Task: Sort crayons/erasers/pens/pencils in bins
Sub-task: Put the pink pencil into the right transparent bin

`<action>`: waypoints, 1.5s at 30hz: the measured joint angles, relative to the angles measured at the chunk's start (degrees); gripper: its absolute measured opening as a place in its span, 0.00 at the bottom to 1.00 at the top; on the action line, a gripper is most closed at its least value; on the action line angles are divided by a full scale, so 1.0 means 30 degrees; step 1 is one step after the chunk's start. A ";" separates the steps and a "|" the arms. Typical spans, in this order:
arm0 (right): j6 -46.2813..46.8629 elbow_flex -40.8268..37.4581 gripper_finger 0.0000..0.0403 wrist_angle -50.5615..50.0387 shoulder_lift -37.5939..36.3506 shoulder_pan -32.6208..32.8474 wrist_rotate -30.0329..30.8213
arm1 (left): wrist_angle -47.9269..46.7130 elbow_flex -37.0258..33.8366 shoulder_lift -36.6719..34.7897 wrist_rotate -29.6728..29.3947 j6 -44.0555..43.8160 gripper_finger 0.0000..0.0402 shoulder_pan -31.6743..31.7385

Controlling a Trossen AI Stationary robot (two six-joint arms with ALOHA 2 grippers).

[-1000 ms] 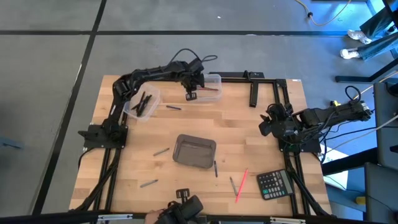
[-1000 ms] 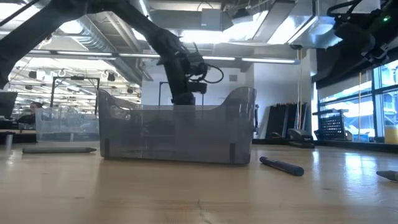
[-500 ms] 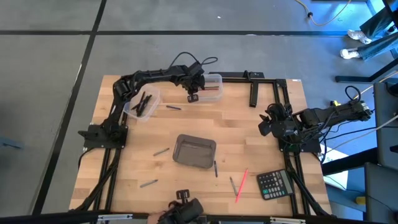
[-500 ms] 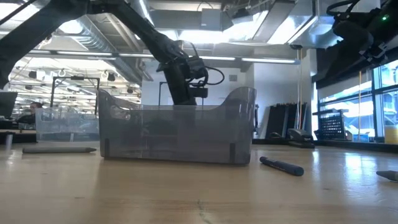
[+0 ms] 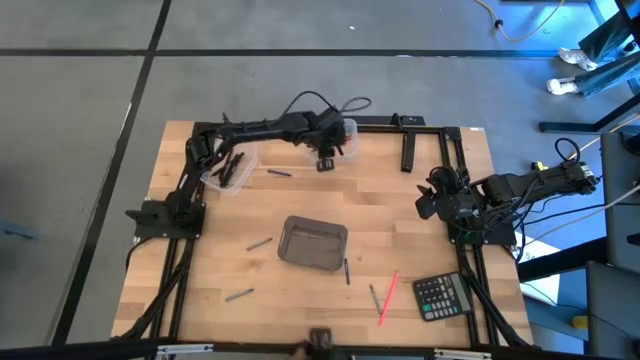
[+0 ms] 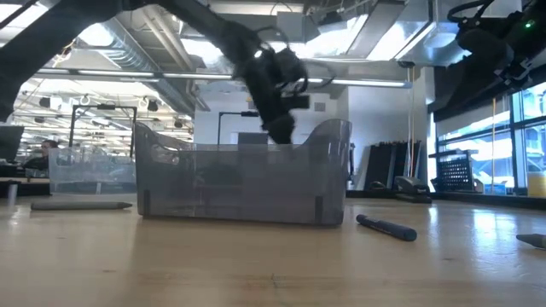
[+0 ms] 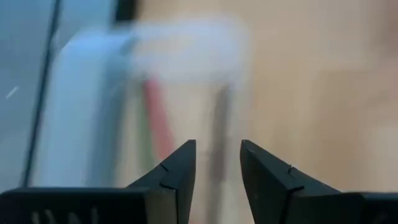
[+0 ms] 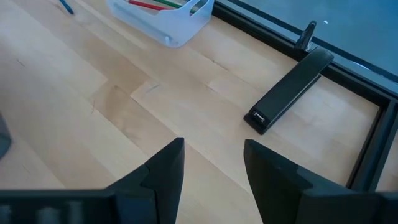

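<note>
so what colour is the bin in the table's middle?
Smoky grey bin, see-through; clearest in the low view.

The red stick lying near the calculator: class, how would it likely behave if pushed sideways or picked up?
The red stick is thin and straight, so it probably stays stiff and feels light. If round, it may roll across the smooth wooden table when nudged sideways. Lying flat, it likely needs a precise pinch.

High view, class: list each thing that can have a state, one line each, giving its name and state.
Left hand: open, empty, beside the far clear bin.
Right hand: open, empty, waiting at the table's right edge.
Far clear bin: upright, sticks inside.
Left clear bin: upright, dark sticks inside.
Grey bin: upright.
Red stick: loose on the table.
</note>
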 joint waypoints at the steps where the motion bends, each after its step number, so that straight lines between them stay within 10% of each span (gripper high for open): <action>1: -0.0200 0.0000 0.42 0.0007 0.0000 0.0000 -0.0013 | 0.0010 0.0189 0.0000 0.0640 -0.0075 0.29 -0.0450; 14: -0.0938 0.0000 0.42 0.0113 -0.0003 0.0005 -0.0627 | 0.4407 0.0493 0.0618 0.4636 0.2950 0.28 -0.7795; 22: -0.2004 0.0000 0.42 0.2342 -0.0003 0.0000 -0.0013 | 1.1880 0.2289 0.4725 0.3416 -0.2499 0.28 -1.0838; 33: -0.2348 0.0000 0.42 0.2550 0.0131 0.0000 -0.0984 | 0.7417 1.0247 1.0078 0.2848 -0.3595 0.28 -1.3758; 45: -0.1255 0.0000 0.42 0.2506 0.0124 0.0000 -0.1805 | 0.7088 1.1749 1.1147 -0.5970 -1.0190 0.28 -1.5324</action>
